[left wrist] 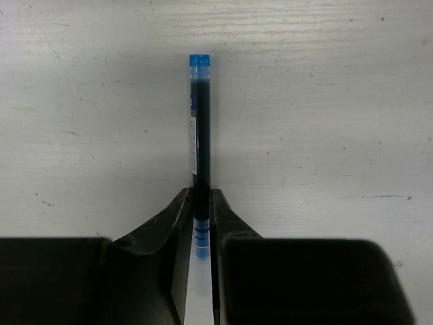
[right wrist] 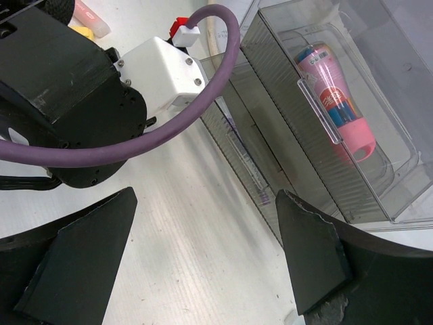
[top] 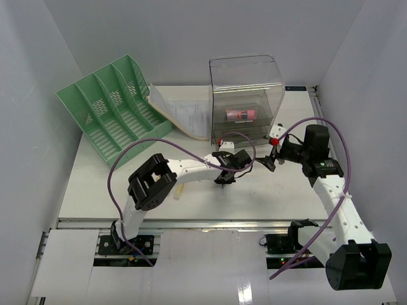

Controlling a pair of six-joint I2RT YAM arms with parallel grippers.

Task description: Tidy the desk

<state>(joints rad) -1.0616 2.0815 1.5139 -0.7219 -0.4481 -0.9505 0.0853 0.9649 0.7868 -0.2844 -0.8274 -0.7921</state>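
The desk [top: 267, 197] is a white tabletop inside pale walls. My left gripper [top: 224, 178] is at mid-desk, just in front of the clear drawer box. In the left wrist view this gripper [left wrist: 200, 198] is shut on a dark pen with a blue cap [left wrist: 199, 122]. The pen sticks out past the fingertips, close over the desk surface [left wrist: 325, 101]. My right gripper [top: 267, 162] is just to the right of the left one. In the right wrist view this gripper [right wrist: 206, 203] is open and empty over bare desk beside the box.
A clear drawer box [top: 247, 95] stands at the back centre with a pink tube [right wrist: 338, 101] inside. Papers [top: 184, 114] lie to its left. A green file sorter [top: 111, 105] stands at the back left. A pale marker [top: 180, 189] lies by the left arm.
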